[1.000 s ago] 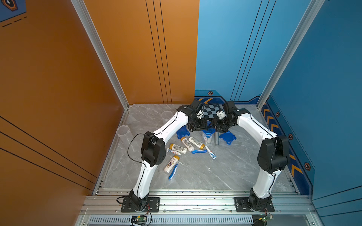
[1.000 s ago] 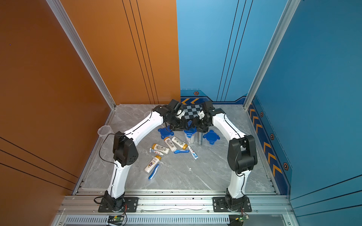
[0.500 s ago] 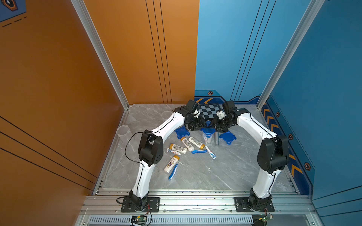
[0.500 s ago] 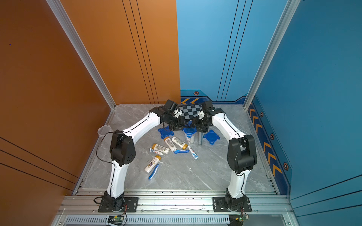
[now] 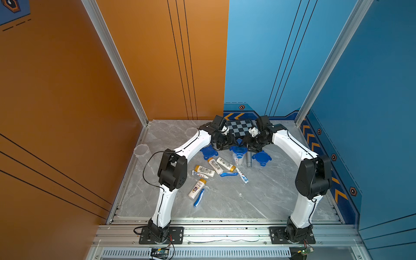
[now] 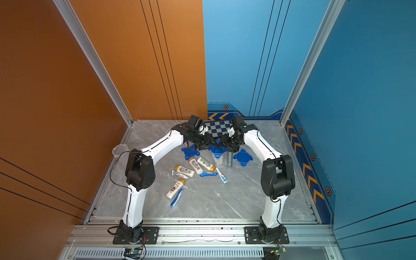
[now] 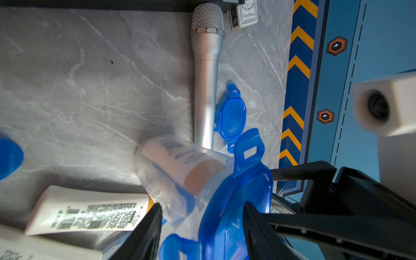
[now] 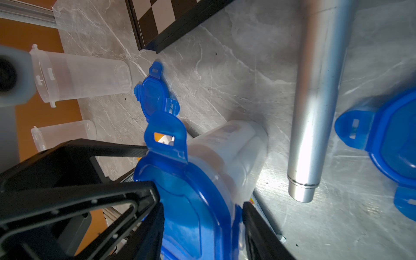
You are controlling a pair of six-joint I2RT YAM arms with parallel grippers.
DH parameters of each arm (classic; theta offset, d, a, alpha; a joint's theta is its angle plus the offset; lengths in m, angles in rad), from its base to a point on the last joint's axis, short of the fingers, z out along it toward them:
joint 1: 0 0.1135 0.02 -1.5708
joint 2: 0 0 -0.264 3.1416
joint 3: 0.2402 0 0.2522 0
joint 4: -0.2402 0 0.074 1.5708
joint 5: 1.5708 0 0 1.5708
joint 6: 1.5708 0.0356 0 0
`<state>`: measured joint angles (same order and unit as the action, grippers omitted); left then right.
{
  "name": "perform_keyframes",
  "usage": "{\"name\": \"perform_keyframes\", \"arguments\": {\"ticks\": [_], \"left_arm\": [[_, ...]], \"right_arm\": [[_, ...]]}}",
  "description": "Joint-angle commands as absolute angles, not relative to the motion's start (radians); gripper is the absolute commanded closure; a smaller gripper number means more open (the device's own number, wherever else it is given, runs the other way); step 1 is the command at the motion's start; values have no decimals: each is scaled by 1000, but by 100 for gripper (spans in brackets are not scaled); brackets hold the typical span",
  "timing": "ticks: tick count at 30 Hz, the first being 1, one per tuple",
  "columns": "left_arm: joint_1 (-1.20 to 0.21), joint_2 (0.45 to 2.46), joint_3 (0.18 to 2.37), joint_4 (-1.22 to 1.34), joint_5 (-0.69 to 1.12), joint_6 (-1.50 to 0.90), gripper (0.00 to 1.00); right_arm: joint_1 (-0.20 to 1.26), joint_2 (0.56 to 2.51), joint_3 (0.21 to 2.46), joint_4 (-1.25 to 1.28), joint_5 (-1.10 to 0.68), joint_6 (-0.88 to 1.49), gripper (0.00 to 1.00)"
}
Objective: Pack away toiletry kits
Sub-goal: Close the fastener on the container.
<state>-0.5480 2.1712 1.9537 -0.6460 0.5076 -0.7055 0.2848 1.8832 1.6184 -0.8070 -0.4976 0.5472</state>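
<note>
Squarely between my two grippers stands the lidded cup, upright, with a blue four-tab lid on top and a white orange-capped bottle inside. One tab of the lid sticks up. My right gripper has its jaws clamped on the lid's rim, one on each side. My left gripper has its jaws on either side of the same cup from the opposite side, and I cannot tell whether they grip it or stand free.

Just past my right jaws lies the silver microphone, with a loose blue lid just beside it. Another loose lid lies outside my left jaws. Back toward my bases, loose bottles, toothbrushes and toothpaste tubes lie scattered. Farther out on my left jaws' side stand two empty clear cups. Beyond both jaws lies the chessboard.
</note>
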Motion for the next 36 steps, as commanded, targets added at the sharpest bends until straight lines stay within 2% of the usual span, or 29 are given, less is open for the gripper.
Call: {"name": "perform_keyframes", "arguments": {"ticks": [1, 13, 28, 36], "left_arm": [[-547, 2139, 1968, -733, 454, -621, 39], [-592, 2146, 2125, -988, 251, -460, 38], [-603, 2207, 2186, -994, 373, -495, 40], [-598, 2201, 2140, -933, 415, -534, 42]], "right_arm": [[322, 1967, 1577, -910, -441, 523, 44], [318, 1967, 1579, -922, -428, 512, 44], [325, 1962, 1576, -929, -418, 516, 43], [323, 1961, 1579, -929, -417, 518, 43]]}}
